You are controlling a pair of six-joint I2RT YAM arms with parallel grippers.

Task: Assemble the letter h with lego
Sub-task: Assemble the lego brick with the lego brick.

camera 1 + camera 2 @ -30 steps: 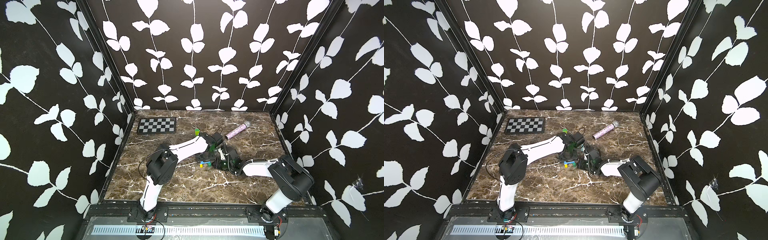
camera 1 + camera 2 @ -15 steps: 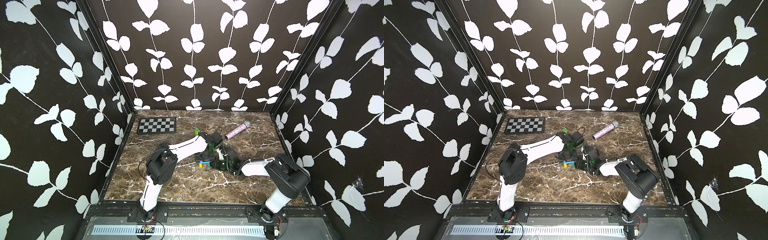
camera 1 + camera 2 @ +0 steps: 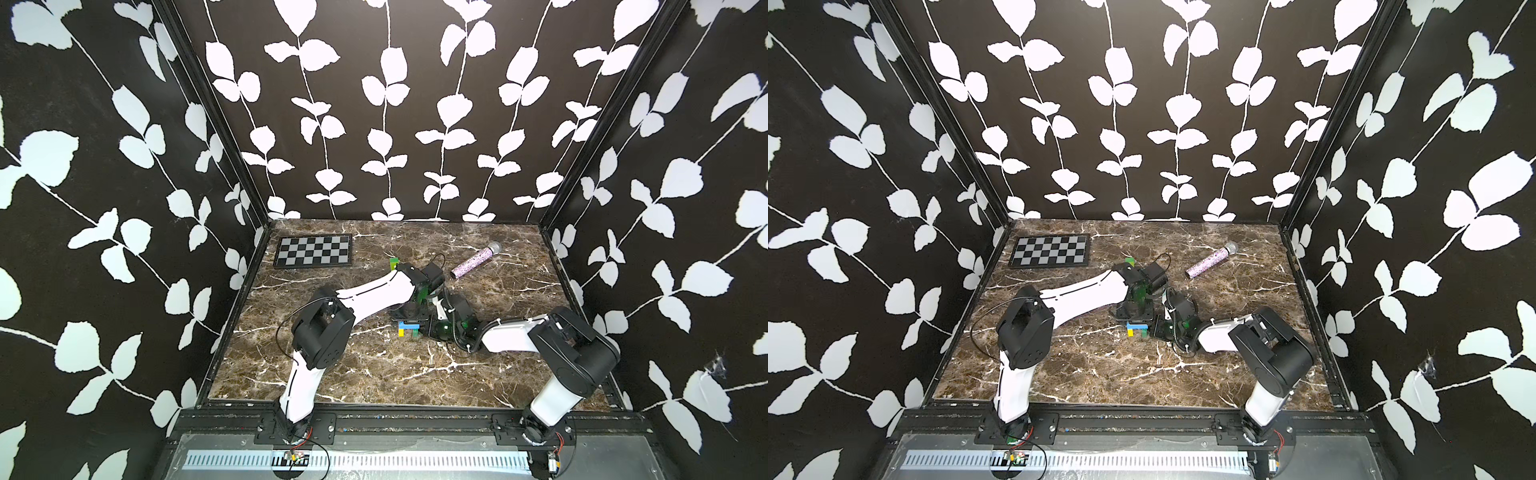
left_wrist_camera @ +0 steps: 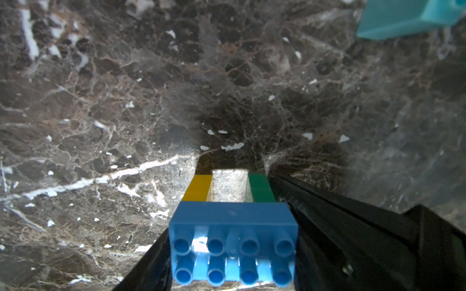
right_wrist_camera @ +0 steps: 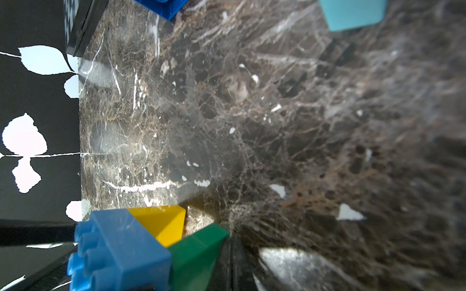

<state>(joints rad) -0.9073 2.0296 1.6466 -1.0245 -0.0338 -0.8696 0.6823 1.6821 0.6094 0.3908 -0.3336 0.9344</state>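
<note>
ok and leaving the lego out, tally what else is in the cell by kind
chequered board: 1
microphone: 1
robot arms: 2 (left arm, right arm)
total: 4

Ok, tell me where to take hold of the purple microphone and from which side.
Grip the purple microphone at mid-handle, from straight above, jaws closing across its narrow width. It lies flat on the marble table, a long cylinder with nothing touching it. Its rounded silver head would probably slip.
</note>
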